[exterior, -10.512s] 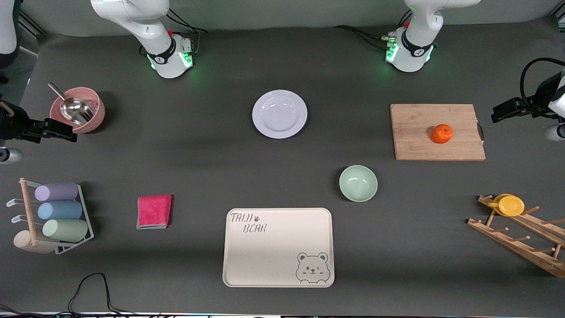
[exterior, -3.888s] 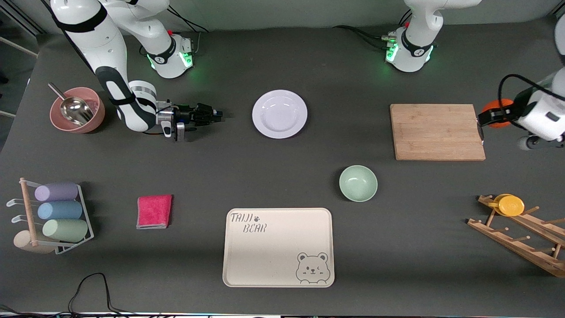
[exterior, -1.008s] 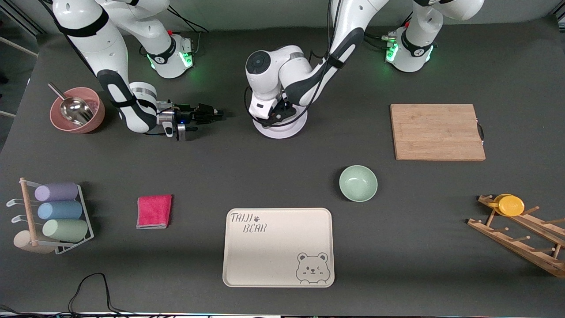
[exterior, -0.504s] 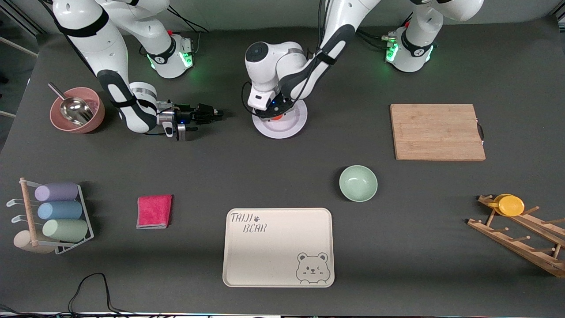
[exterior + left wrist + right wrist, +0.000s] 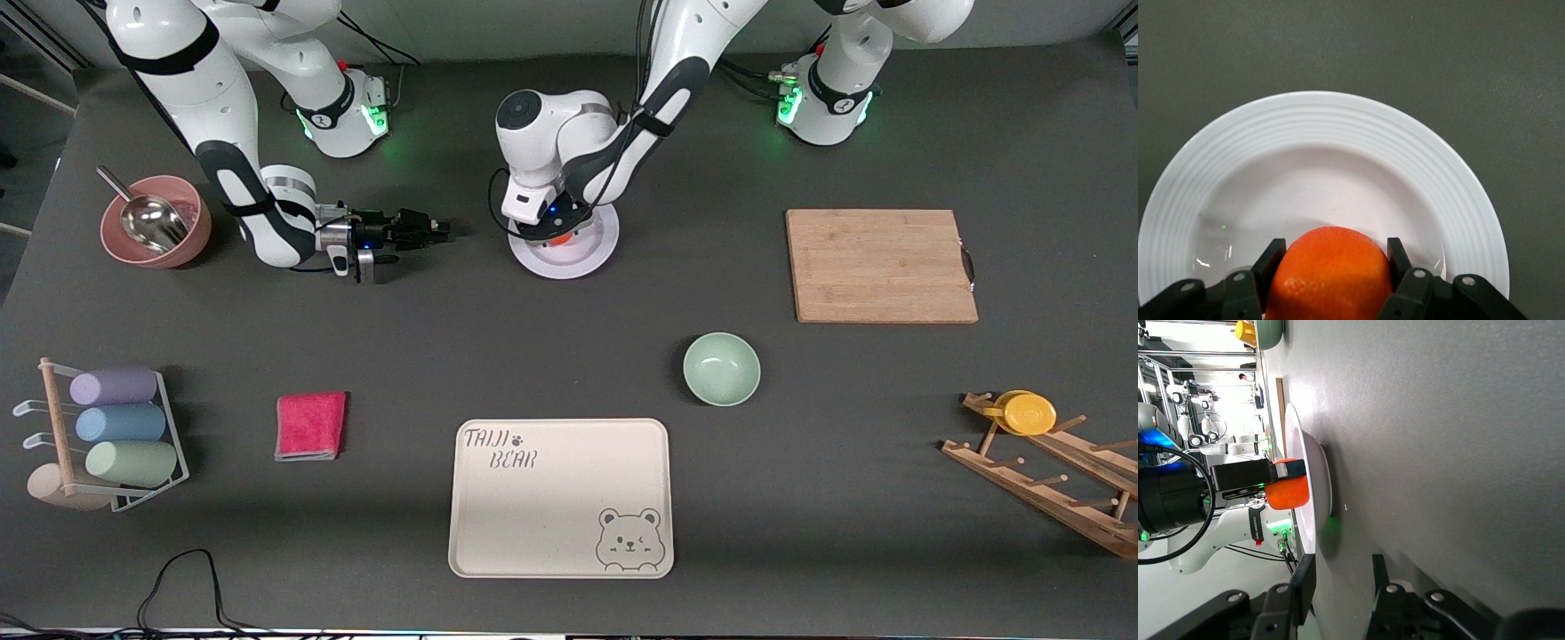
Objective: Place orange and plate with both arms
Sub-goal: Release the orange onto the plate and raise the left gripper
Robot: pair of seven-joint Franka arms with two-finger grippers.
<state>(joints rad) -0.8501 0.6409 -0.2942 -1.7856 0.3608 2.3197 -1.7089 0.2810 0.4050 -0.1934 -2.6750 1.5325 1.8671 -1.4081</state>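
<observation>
Left gripper (image 5: 553,233) sits over the white plate (image 5: 594,253) at upper centre of the front view, its arm reaching in from the base at upper right. Its jaws are closed on the orange (image 5: 557,237); the left wrist view shows the orange (image 5: 1330,273) between both black fingers (image 5: 1399,257), low over the plate (image 5: 1418,153). The right wrist view shows the orange (image 5: 1288,492) right at the plate (image 5: 1313,480) surface; actual contact cannot be confirmed. The left arm's wrist covers much of the plate in the front view, leaving the near and right parts exposed.

Right gripper (image 5: 437,229) waits low over bare table beside the plate, toward the right arm's end, and clear of the rim. Its jaws stand narrowly apart and hold nothing, as the right wrist view confirms (image 5: 1338,577).

Surroundings, front view: a wooden cutting board (image 5: 880,265) at centre right; a pale green bowl (image 5: 721,368) below and right of the plate; a cream bear-print tray (image 5: 560,498) at lower centre; a pink cloth (image 5: 310,426) lower left; a rack of coloured cups (image 5: 111,436) at the left edge; a pink bowl holding a metal scoop (image 5: 153,220) at upper left; a wooden peg rack (image 5: 1049,471) carrying a yellow dish (image 5: 1029,413) at lower right.
</observation>
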